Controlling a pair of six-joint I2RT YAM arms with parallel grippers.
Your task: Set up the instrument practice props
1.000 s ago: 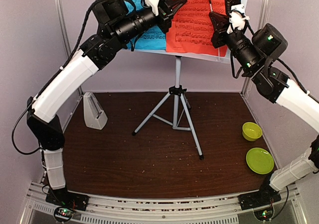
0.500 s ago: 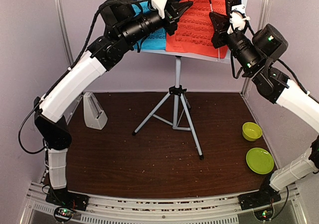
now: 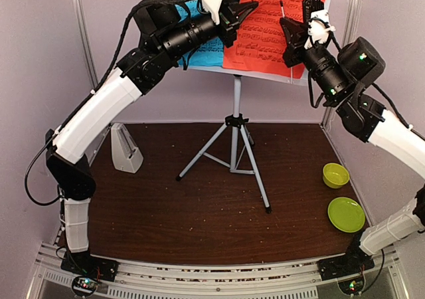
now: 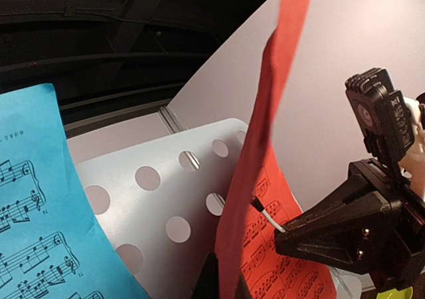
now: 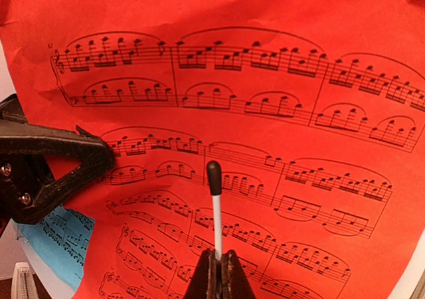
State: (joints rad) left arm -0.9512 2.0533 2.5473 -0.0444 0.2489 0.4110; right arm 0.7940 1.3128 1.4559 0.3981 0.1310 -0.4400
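Observation:
The white perforated stand desk tops the white tripod at the back. A blue music sheet leans on its left half and a red-orange music sheet on its right. My left gripper is shut on the red sheet's left edge, which runs up from between the jaws. My right gripper hovers in front of the red sheet, shut on a thin white stick with a black tip. The small white pyramid metronome stands on the table at the left.
A yellow-green bowl and a yellow-green plate sit at the right of the brown table. The tripod legs spread over the table's middle. Walls close in on both sides.
My left arm has moved slightly right with the red sheet's edge. The sheet tilted, then stood straighter. My right gripper has shifted only slightly.

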